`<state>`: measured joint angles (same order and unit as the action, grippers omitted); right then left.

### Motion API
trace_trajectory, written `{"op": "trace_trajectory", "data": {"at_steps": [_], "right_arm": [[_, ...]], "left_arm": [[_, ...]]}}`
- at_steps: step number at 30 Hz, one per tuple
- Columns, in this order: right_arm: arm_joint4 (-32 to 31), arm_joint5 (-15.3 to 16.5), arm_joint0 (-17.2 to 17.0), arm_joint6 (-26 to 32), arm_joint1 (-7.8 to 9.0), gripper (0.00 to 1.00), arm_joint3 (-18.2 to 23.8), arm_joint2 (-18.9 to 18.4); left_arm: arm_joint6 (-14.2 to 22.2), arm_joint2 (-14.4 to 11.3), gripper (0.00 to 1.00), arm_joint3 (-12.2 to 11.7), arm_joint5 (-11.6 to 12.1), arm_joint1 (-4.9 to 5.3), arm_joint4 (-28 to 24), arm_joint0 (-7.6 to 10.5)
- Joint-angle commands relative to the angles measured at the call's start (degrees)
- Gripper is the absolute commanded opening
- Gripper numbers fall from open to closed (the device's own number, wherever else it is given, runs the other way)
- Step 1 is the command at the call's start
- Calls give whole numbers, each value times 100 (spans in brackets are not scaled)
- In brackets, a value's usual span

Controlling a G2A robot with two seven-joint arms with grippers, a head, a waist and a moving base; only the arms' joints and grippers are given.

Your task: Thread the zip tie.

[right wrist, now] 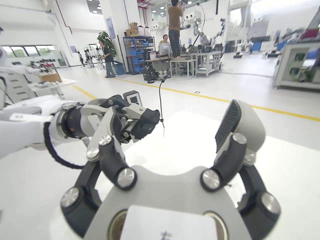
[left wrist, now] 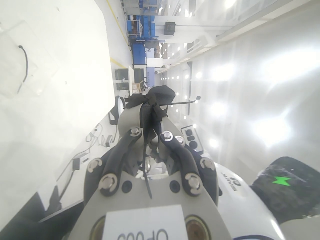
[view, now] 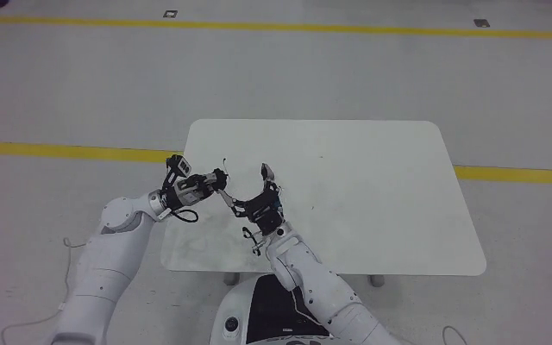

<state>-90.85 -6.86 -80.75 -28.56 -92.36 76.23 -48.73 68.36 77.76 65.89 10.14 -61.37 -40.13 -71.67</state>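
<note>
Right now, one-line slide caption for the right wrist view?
Left gripper holds a black zip tie upright over the white table; right gripper open, apart from it.

A white worktop (view: pixel 371 190) with rounded corners is set on a pale floor (view: pixel 86 86), which is crossed by two yellow lines (view: pixel 259 27); shelves (right wrist: pixel 136 51) stocked with blue bins (right wrist: pixel 138 61) are seen in the room behind

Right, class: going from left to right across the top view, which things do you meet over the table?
Left claw, shut on the zip tie → right claw, open → bare stretch of the white table.
</note>
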Motion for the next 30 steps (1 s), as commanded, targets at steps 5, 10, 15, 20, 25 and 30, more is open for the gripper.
{"op": "trace_trajectory", "data": {"at_steps": [5, 10, 15, 20, 25, 30], "right_arm": [[90, -1262, 958, -435, 492, 100, -813, 1163], [90, -1262, 1458, -492, 701, 100, -1145, 1561], [90, -1262, 1458, -492, 701, 100, -1145, 1561], [90, -1262, 1693, -331, 761, 100, -1334, 1747], [90, -1262, 2091, -231, 864, 100, -1589, 2139], [90, -1262, 2202, -94, 882, 100, -1647, 2199]], "left_arm": [[526, 23, 0, -553, -1103, 23, -708, 245], [602, -115, 0, -843, -1381, 15, -742, 433], [602, -115, 0, -843, -1381, 15, -742, 433], [596, -150, 0, -848, -1973, -17, -1316, 370], [1094, -339, 0, -1165, -2864, -56, -1879, 461], [1128, -471, 0, -1203, -2822, -63, -1765, 561]]}}
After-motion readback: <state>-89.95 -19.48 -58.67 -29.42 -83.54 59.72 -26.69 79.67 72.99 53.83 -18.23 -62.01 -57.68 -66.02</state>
